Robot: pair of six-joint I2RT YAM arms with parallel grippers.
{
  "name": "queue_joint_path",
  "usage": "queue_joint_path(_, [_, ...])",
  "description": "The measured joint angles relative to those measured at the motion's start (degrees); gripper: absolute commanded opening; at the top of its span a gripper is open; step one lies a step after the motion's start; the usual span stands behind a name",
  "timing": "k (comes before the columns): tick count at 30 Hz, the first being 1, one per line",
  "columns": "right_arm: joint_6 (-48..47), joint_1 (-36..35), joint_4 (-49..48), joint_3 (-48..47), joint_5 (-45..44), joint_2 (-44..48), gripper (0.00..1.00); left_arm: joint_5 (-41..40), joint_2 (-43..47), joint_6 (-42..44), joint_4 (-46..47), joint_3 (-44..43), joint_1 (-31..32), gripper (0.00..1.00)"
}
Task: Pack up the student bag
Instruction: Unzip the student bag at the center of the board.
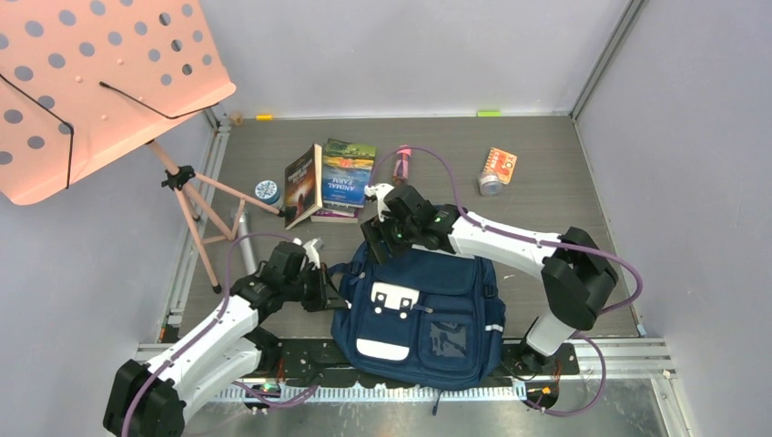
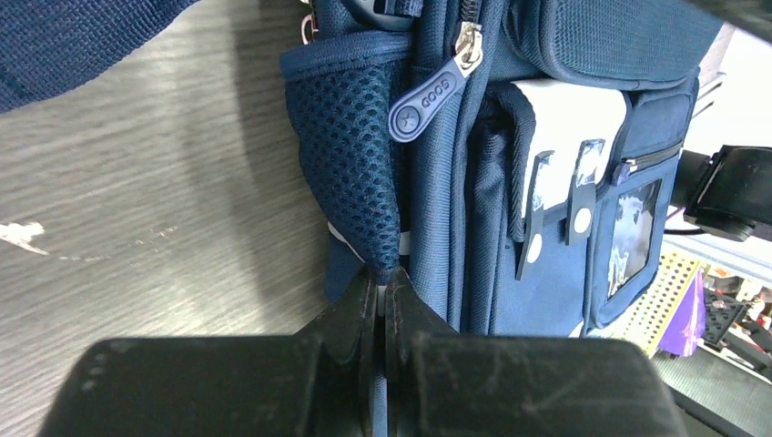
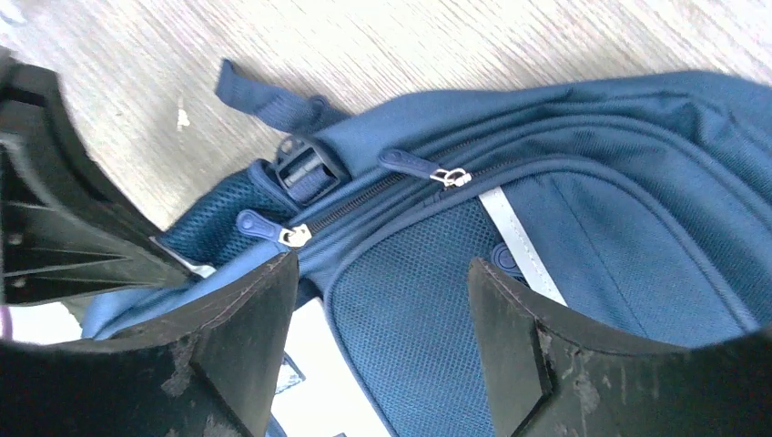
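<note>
The right claw (image 3: 382, 269), spread, hovers over the front-back zipper (image 3: 364, 196) at the left edge of the student bag (image 1: 446, 291); the left claw (image 2: 380, 284) pinches its left mesh pocket (image 2: 350, 155).

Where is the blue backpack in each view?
Top view: backpack lies at bottom centre of the picture.
Left wrist: fills the right half; the left claw pinches its mesh pocket.
Right wrist: spans centre and right, beneath the open right claw.
Shared landmark: the white buckle patch, seen from top and left wrist.
</note>
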State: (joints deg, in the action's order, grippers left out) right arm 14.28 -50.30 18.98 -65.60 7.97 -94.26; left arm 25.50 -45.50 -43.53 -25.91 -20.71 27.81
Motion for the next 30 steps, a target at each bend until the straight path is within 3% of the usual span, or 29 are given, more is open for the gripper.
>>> queue_joint_path(7, [-4.2,-2.4,0.9,-3.1,2.2,1.6,0.72,-3.3,2.6,-3.1,-2.9,0.3,1.5,0.0])
queue_joint_path(19, [-15.6,-8.9,2.1,-10.0,5.0,-10.1,0.69,-5.2,4.1,-7.5,-3.8,0.7,1.7,0.0])
queue_joint_path(30, [-21.5,-10.2,2.1,-10.1,3.6,-13.2,0.69,-5.9,4.8,-8.4,-4.4,0.7,1.7,0.0])
